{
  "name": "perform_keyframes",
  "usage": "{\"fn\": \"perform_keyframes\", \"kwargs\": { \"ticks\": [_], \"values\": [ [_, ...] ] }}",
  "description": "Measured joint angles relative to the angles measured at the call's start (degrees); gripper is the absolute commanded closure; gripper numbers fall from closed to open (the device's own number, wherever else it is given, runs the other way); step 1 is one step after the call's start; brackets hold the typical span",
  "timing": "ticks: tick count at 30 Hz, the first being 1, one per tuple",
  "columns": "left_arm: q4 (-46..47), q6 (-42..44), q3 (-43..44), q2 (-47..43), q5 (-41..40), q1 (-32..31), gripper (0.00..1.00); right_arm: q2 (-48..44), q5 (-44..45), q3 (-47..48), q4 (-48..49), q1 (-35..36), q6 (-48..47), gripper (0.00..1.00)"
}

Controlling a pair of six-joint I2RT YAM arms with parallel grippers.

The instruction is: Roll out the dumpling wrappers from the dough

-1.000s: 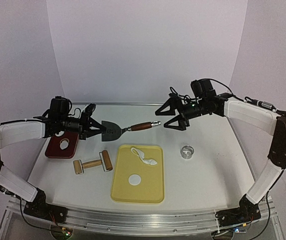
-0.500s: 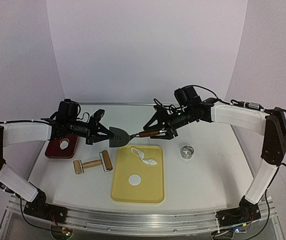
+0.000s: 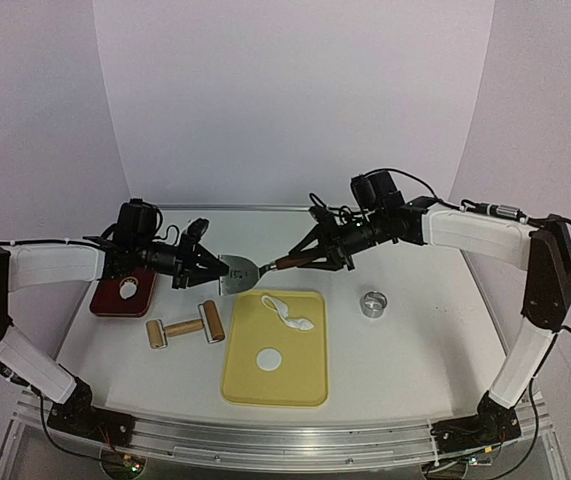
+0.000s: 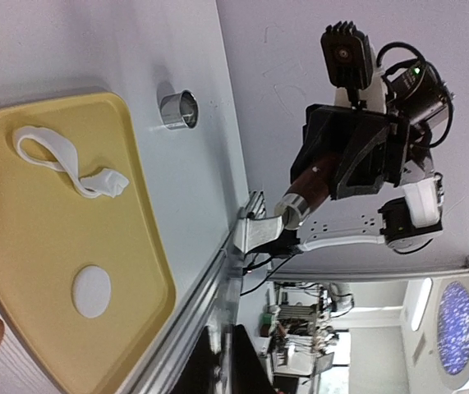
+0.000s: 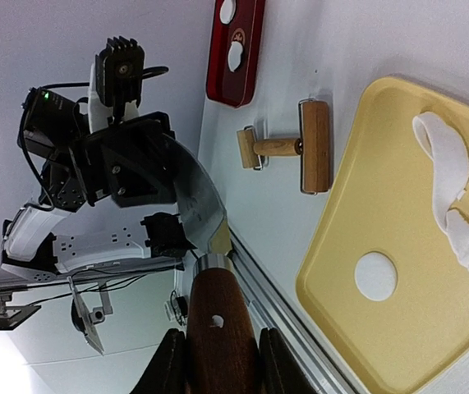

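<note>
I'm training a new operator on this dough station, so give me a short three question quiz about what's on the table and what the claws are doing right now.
1. True or false: the round dough disc lies on the yellow tray.
2. What do the left claw and right claw hold between them? A a whisk, B a scraper, C a spoon.
3. Which part of it sits in the right claw?
Key: 1 true; 2 B; 3 the wooden handle.
</note>
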Motion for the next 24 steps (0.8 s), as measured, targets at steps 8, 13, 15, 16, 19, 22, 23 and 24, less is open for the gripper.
{"fn": "perform_keyframes", "kwargs": {
  "ticks": [8,13,15,16,19,22,23,24],
  "values": [
    [-18.1,10.3,5.7,0.1,-11.4,-1.5,0.22,-6.7,7.1,-11.0,-0.3,-0.2,1.6,1.00],
    [-28.9,14.7,5.4,-2.5,-19.6,-2.6,0.38,-14.1,11.9,-16.1,-10.9,-1.3,-0.6,1.00],
    [-31.2,15.1,3.8,-3.4,-21.8,-4.4,0.41,-16.6,13.3,-17.4,-14.1,-1.4,-1.5,1.00],
    [-32.0,14.8,2.6,-3.7,-22.6,-5.5,0.41,-17.7,13.9,-17.9,-15.5,-1.4,-1.9,1.00],
    [-34.0,13.6,-0.4,-4.0,-25.2,-8.8,0.43,-19.5,15.4,-19.4,-18.3,-1.4,-2.5,1.00],
    [-34.7,11.5,-2.2,-3.8,-27.7,-11.8,0.44,-18.9,17.0,-20.9,-19.9,-1.2,-2.5,1.00],
    [-34.7,10.8,-2.5,-3.5,-28.4,-12.6,0.44,-18.4,17.6,-21.3,-20.4,-1.1,-2.5,1.00],
    [-34.6,10.3,-2.6,-3.2,-28.8,-13.3,0.44,-17.8,18.3,-21.5,-20.9,-1.0,-2.5,1.00]
  ]
}}
